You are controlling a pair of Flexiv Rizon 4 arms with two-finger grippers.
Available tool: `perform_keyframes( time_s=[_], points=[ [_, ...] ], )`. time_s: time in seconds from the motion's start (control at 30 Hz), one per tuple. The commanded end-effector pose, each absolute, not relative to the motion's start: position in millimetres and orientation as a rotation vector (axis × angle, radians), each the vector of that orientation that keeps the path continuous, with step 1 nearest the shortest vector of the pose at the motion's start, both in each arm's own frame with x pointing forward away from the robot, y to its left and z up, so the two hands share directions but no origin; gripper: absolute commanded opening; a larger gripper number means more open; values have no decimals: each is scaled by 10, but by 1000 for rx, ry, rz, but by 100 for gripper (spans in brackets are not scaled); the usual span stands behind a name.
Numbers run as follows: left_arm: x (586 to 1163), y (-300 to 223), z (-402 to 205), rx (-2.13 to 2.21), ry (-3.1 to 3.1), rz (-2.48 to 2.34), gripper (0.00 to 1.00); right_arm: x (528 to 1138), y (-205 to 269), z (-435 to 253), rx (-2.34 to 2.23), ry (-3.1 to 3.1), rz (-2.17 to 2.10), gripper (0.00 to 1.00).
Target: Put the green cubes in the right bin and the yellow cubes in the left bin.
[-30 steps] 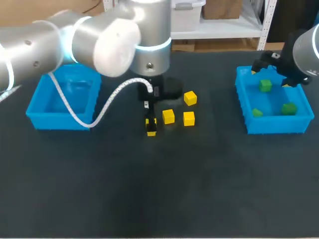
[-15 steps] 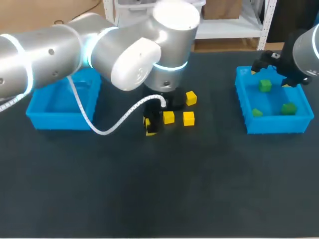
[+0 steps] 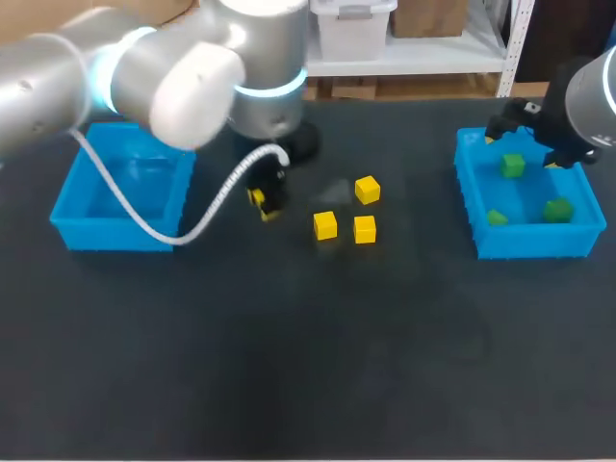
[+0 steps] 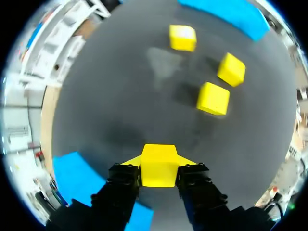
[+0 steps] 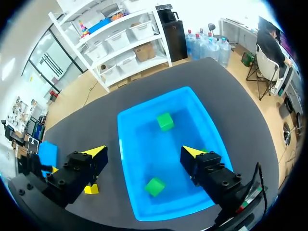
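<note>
My left gripper (image 3: 265, 200) is shut on a yellow cube (image 4: 159, 166) and holds it above the table, between the left bin (image 3: 106, 234) and three yellow cubes (image 3: 367, 190) (image 3: 325, 225) (image 3: 364, 229). In the left wrist view those three (image 4: 213, 98) lie ahead of the fingers. My right gripper (image 5: 143, 153) hangs open over the right bin (image 3: 468, 192), with nothing between its fingers. The right bin holds three green cubes (image 3: 512, 166) (image 3: 556, 209) (image 3: 496, 218). The left bin looks empty.
Both blue bins stand near the table's far side, one at each end. The left arm's white cable (image 3: 173, 231) hangs in a loop beside the left bin. Dark bare tabletop (image 3: 308, 366) fills the near half.
My left gripper closed on a yellow cube, lifted it and carried it left, away from the other three cubes. The right arm has not moved.
</note>
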State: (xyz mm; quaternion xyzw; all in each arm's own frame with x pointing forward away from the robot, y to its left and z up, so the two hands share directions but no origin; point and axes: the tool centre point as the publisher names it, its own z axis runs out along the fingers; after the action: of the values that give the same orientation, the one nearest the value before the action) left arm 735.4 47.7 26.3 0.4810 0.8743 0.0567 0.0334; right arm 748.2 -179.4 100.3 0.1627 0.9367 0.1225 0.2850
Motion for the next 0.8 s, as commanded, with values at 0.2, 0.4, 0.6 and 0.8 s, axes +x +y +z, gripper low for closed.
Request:
perform_keyframes(
  time_s=[0.2, 0.4, 0.6, 0.8],
  points=[
    [7605, 1088, 921, 861, 2571, -23, 0, 7469, -1794, 991, 436, 2497, 326, 100],
    [7751, 1553, 1078, 623, 2589, 57, 0, 7469, -1794, 991, 436, 2497, 326, 100],
    [7701, 1903, 979, 553, 2624, 197, 0, 7469, -1794, 991, 436, 2497, 326, 100],
    [7611, 2069, 870, 534, 2676, 316, 24, 7469, -1794, 991, 436, 2497, 326, 100]
  ],
)
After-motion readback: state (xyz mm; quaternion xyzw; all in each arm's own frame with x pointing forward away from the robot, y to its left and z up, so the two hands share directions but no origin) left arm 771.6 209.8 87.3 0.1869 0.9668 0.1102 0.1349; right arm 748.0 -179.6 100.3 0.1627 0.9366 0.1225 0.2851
